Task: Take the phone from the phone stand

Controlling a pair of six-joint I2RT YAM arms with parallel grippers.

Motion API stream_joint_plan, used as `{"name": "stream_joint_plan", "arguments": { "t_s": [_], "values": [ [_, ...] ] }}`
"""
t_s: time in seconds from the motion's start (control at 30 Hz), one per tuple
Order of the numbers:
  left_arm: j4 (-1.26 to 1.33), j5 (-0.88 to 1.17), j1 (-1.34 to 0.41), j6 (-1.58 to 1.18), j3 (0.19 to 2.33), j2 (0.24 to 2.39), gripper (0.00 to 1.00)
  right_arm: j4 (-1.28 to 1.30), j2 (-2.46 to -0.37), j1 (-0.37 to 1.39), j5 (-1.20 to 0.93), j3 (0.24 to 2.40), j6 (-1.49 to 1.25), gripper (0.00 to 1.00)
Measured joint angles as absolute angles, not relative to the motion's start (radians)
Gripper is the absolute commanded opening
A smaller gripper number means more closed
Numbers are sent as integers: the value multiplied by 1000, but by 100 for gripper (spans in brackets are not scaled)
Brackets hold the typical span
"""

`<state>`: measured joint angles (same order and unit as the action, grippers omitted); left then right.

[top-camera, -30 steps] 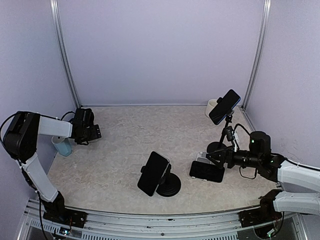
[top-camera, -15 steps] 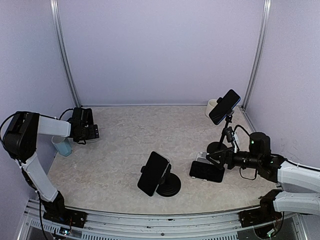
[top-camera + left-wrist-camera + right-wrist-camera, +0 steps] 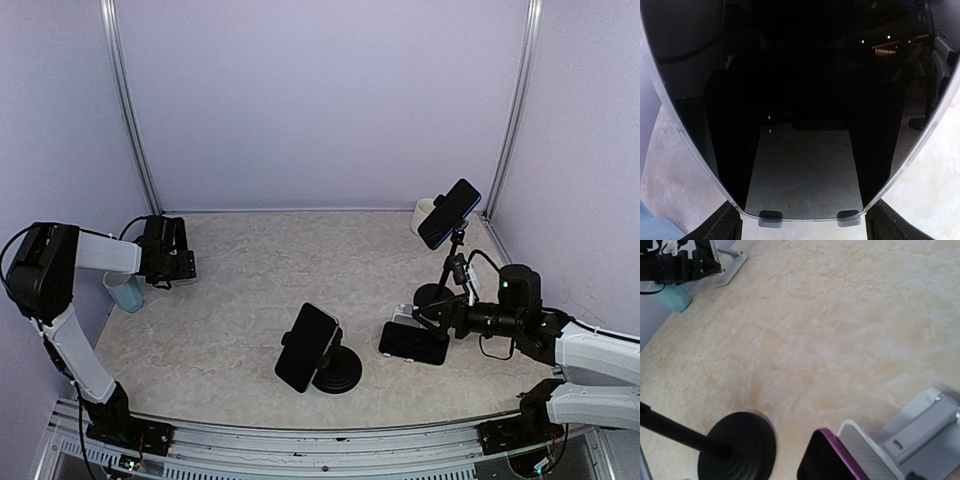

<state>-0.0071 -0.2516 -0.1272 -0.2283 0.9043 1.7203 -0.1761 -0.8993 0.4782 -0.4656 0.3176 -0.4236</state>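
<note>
Grasping step: at the left edge of the table (image 3: 250, 290), the left pincer (image 3: 183, 264) straddles the phone (image 3: 800, 100) propped on its stand (image 3: 771, 216); whether it grips cannot be told. Next, probably: open the left pincer again. The right pincer (image 3: 422, 318) stands open.

it was a robot test cell in a lab: plain lilac panels (image 3: 320, 100) held by aluminium posts (image 3: 125, 110) boxed in a marbled table (image 3: 250, 290), and a left arm (image 3: 75, 350) and a right arm (image 3: 590, 352) stood bolted to a metal rail (image 3: 320, 440) at its near edge.
</note>
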Motion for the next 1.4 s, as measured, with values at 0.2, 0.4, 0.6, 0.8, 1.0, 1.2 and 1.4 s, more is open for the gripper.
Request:
{"name": "stream_joint_plan", "arguments": {
  "t_s": [0.2,0.4,0.6,0.8,1.0,1.2,1.4],
  "values": [
    [-4,-247,-125,-220,907,1726,62,-175,-899,478,-465,318,-416,91],
    [-14,-233,-121,-205,946,1763,55,-175,-913,478,-465,319,-410,91],
    [-31,-220,-118,-188,1004,1802,53,-174,-916,478,-462,319,-405,91],
    [-42,-191,-120,-162,1069,1849,52,-170,-918,478,-455,319,-400,91],
    [-38,-166,-120,-148,1092,1872,53,-162,-918,478,-448,330,-389,91],
    [15,-146,-126,-148,999,1819,63,-161,-918,478,-447,331,-387,91],
    [20,-126,-131,-147,951,1780,96,-162,-923,478,-448,331,-386,92]
  ]
}}
